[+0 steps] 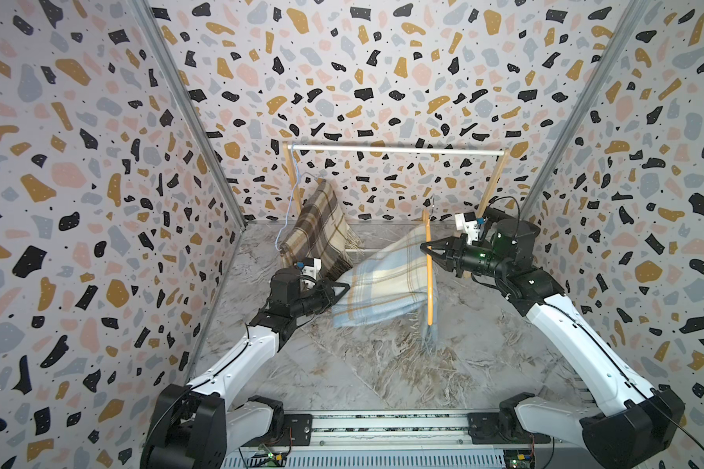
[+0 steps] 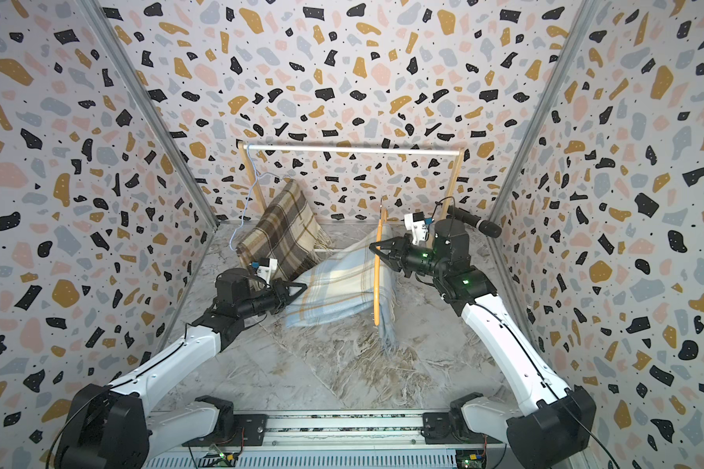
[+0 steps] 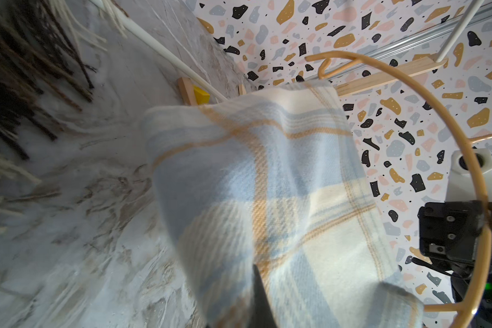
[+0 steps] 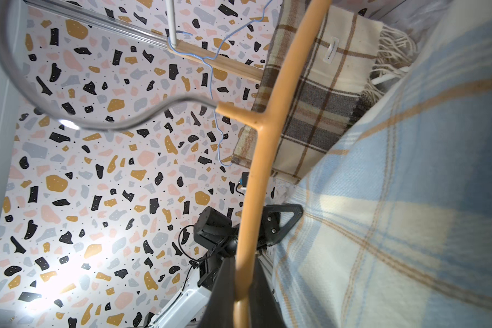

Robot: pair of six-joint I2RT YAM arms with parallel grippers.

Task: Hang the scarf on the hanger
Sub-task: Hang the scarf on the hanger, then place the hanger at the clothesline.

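Scarf threading through the hanger is judged to be the step in hand.

In both top views the scarf is held clear of the tabletop. One end is clamped in the left hand, and the right hand is closed on the orange hanger, which is seen edge-on. The scarf's long axis is laid crosswise, rising from the left hand to the hanger. Beyond the hanger the fringed end points down toward the tabletop.

In the left wrist view the scarf is shown stretched toward the hanger's curve; the crossing itself is hidden.

In the right wrist view the hanger is seen pinched by the right hand, with the scarf just beside it.

A slow, even draw is advised, with the hanger held level, until both halves are balanced.
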